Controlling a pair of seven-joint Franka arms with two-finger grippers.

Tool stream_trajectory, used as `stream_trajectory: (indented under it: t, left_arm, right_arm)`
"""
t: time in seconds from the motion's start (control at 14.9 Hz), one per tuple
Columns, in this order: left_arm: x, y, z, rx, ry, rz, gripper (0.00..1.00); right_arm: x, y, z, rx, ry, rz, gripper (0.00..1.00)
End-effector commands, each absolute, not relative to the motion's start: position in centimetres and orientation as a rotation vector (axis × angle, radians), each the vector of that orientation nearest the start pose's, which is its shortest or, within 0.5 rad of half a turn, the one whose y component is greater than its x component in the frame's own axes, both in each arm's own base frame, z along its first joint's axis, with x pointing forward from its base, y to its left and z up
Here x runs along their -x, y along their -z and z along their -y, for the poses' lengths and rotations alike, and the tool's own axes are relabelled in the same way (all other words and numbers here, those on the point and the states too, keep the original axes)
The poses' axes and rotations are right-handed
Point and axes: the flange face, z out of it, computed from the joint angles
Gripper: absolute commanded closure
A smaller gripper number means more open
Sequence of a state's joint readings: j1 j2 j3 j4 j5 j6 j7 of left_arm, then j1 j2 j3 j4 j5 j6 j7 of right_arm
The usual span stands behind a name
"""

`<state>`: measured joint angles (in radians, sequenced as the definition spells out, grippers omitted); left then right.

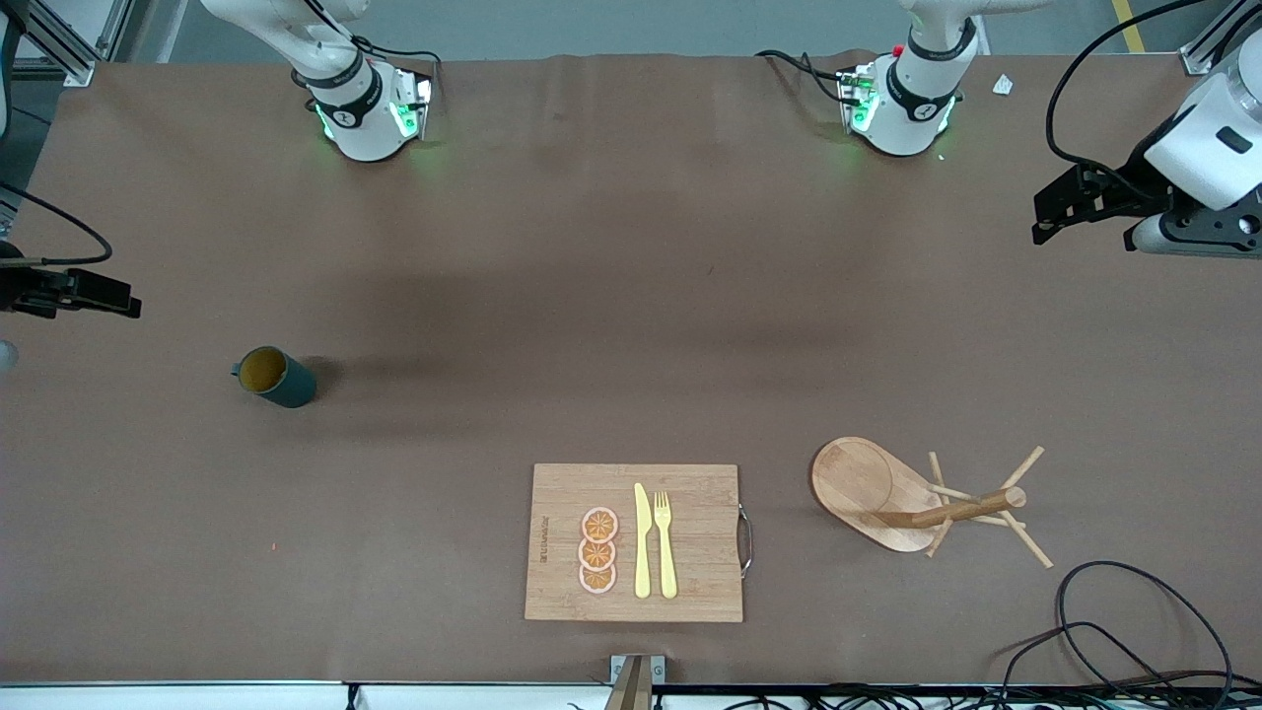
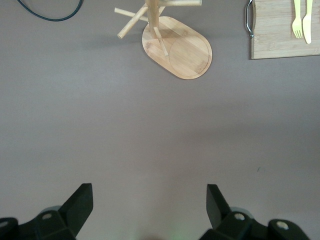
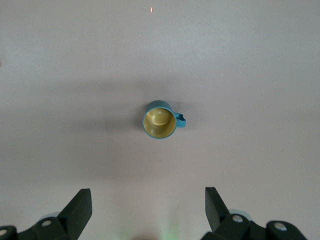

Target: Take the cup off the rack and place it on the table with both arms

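Observation:
The dark teal cup (image 1: pixel 276 377) stands upright on the brown table (image 1: pixel 631 296) toward the right arm's end, handle out to one side; it also shows in the right wrist view (image 3: pixel 160 120). The wooden rack (image 1: pixel 887 493) stands toward the left arm's end, nearer the front camera, with nothing on its pegs; the rack (image 2: pixel 177 47) also appears in the left wrist view. My right gripper (image 1: pixel 89 293) hangs open and empty over the table's edge beside the cup, well apart from it (image 3: pixel 148 202). My left gripper (image 1: pixel 1070 212) is open and empty over bare table, away from the rack (image 2: pixel 149 200).
A wooden cutting board (image 1: pixel 636 542) with a yellow knife, a fork and three orange slices lies near the front edge, between cup and rack. Black cables (image 1: pixel 1114 631) loop on the table near the rack. Both arm bases (image 1: pixel 365 108) stand along the back edge.

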<state>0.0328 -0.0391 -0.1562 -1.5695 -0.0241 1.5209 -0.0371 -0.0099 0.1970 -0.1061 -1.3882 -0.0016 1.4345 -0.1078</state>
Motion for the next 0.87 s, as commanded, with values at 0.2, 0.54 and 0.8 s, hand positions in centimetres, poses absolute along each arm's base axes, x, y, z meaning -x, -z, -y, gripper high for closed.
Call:
stream_trajectory:
  t: [0.2,0.54,0.8]
  left_arm:
    - [-52.7,-64.7,6.9,3.165,-0.024,-0.154,0.00]
    - [-52.7,-64.8,7.1,3.158,-0.021,-0.143,0.00]
    - [-52.2,-65.0,7.3,3.109,-0.001,-0.170,0.00]
  right_arm:
    - [-53.9,-60.3,6.4,3.122,-0.147,-0.029,0.00]
    - [-52.9,-62.0,6.4,3.126,-0.119,-0.026,0.00]
    - [-52.1,-63.1,6.4,3.131,-0.098,-0.024,0.00]
